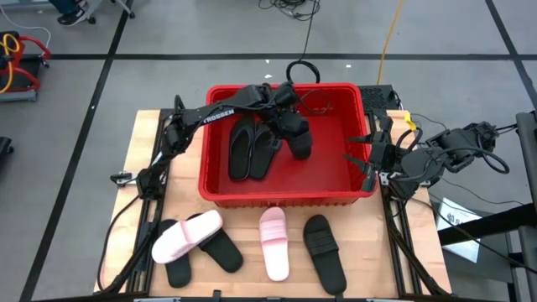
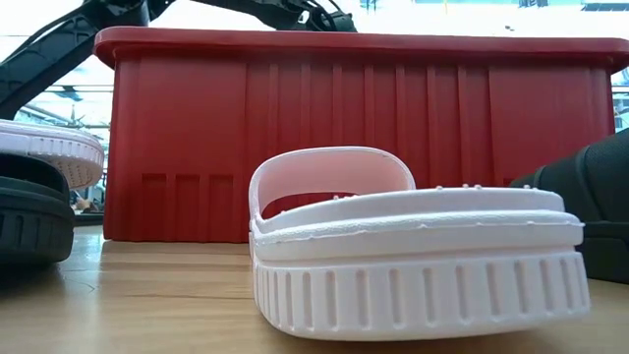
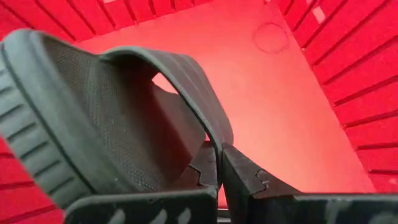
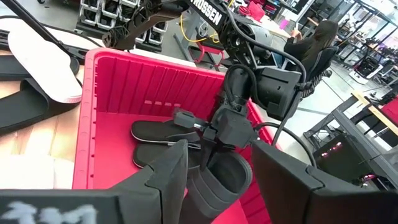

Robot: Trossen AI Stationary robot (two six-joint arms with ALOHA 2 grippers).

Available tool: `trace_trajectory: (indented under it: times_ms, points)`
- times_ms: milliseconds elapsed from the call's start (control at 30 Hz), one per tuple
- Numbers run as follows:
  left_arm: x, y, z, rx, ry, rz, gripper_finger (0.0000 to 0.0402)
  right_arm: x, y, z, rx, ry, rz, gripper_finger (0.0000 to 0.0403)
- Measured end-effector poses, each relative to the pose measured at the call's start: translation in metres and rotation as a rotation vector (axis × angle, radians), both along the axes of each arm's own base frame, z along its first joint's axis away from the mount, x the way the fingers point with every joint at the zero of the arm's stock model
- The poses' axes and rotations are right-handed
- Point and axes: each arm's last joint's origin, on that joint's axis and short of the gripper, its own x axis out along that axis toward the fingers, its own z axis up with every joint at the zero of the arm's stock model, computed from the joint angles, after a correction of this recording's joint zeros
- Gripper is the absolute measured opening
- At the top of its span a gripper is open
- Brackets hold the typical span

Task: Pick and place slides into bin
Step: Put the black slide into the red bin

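Note:
The red bin (image 1: 215, 180) stands mid-table, and two black slides (image 1: 249, 148) lie side by side on its floor. My left gripper (image 1: 288, 127) reaches into the bin from the left, shut on a third black slide (image 1: 300, 141), which also shows in the right wrist view (image 4: 217, 180). My right gripper (image 1: 370, 157) waits open at the bin's right wall, with nothing between its fingers. In front of the bin a pink slide (image 1: 186, 235) lies on top of black slides (image 1: 220, 249). Another pink slide (image 1: 274, 243) and a black slide (image 1: 325, 252) lie flat on the table. My left gripper pinches the black slide's broad strap (image 3: 210, 132) between its two fingers, at the strap's edge. The fingers (image 4: 214, 138) come slanting down from above. The slide hangs below them on end, inside the bin. Its lower end is hidden, so I cannot tell whether it touches the floor.
The wooden table (image 1: 147, 134) has bare strips left and right of the bin. Cables (image 1: 302, 71) hang behind the bin's far wall. In the low view the pink slide (image 2: 413, 246) stands close in front of the bin's near wall (image 2: 364, 138).

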Motion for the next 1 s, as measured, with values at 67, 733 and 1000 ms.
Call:
trace_trajectory:
  times_ms: [67,733,1000]
  points:
    - [0.000,-0.001,-0.002,-0.003,0.009,-0.003,0.0000,0.000,0.000,0.000,0.000,0.000,0.000,0.0169]
    - [-0.012,-0.017,0.003,-0.225,0.018,-0.095,0.0000,0.000,0.000,-0.001,-0.006,0.009,0.000,0.0169]
    - [-0.005,-0.014,-0.004,-0.110,0.026,-0.065,0.0000,-0.001,-0.001,-0.002,-0.009,0.020,-0.001,0.0169]
